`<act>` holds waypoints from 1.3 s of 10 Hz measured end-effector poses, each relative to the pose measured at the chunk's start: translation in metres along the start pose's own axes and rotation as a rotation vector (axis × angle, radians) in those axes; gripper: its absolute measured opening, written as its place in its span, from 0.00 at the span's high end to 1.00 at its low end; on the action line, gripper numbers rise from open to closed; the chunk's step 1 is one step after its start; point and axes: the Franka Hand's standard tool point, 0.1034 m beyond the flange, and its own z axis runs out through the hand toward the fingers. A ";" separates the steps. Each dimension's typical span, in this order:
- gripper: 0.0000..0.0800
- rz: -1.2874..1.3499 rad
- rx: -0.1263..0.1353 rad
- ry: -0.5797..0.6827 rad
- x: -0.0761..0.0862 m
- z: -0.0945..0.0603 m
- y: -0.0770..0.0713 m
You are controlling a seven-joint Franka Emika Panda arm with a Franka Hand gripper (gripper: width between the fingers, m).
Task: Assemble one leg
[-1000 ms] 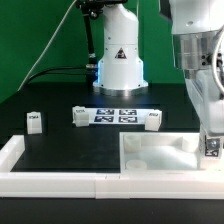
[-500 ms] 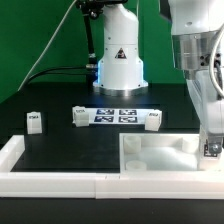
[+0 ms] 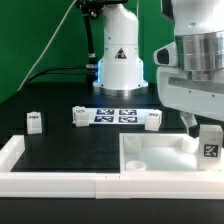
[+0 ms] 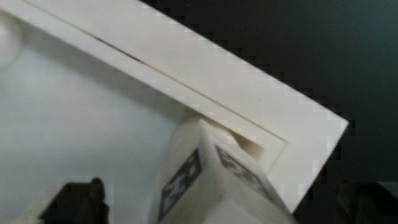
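A white leg (image 3: 210, 140) with a black-and-white tag stands upright at the corner of the large white square tray-like piece (image 3: 155, 157), on the exterior view's right. My gripper (image 3: 204, 124) hangs just above that leg, open. In the wrist view the leg (image 4: 222, 175) rises between my two dark fingers (image 4: 75, 200), which stand wide apart and clear of its sides. The square piece's rim (image 4: 196, 75) runs diagonally past the leg.
Three more white legs (image 3: 34, 121) (image 3: 79, 117) (image 3: 153, 120) stand on the black table, two of them flanking the marker board (image 3: 113, 115). The arm's white base (image 3: 118, 60) is behind them. A white fence (image 3: 60, 182) lines the front edge.
My gripper has opened and let go of the leg. The leg stays upright on the corner of the square piece.
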 end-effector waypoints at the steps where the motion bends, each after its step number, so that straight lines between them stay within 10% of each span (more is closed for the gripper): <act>1: 0.19 -0.143 -0.005 0.004 0.001 0.000 0.001; 7: 0.19 -0.613 -0.041 0.025 0.000 0.000 0.001; 9: 0.49 -0.615 -0.041 0.025 0.001 0.000 0.001; 13: 0.64 -0.616 -0.046 0.029 0.004 0.000 0.003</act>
